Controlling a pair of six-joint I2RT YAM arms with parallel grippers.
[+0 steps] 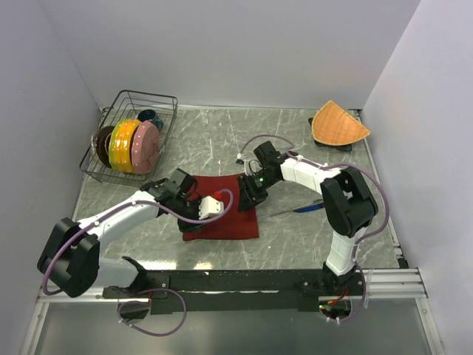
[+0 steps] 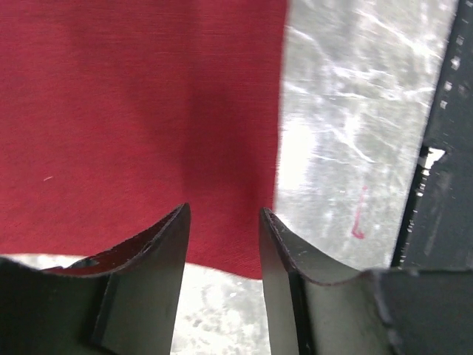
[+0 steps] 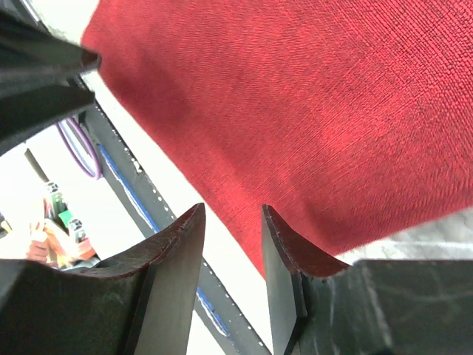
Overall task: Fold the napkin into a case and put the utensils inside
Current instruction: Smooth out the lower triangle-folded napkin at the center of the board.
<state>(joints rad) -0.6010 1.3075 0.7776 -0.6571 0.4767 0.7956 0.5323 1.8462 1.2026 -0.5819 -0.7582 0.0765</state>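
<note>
Your left gripper hangs over the napkin's near-left corner and your right gripper over its right edge. Both have their fingers narrowly parted and pinch nothing visible. The utensils lie just right.

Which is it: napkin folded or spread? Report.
Spread, apparently: the napkin lies flat as one smooth sheet, no crease or pocket visible. Hidden layers: cannot tell.

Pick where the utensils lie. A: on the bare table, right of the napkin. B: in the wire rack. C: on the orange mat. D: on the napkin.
A: the utensils lie on the table, just right of the napkin and off the cloth.
</note>
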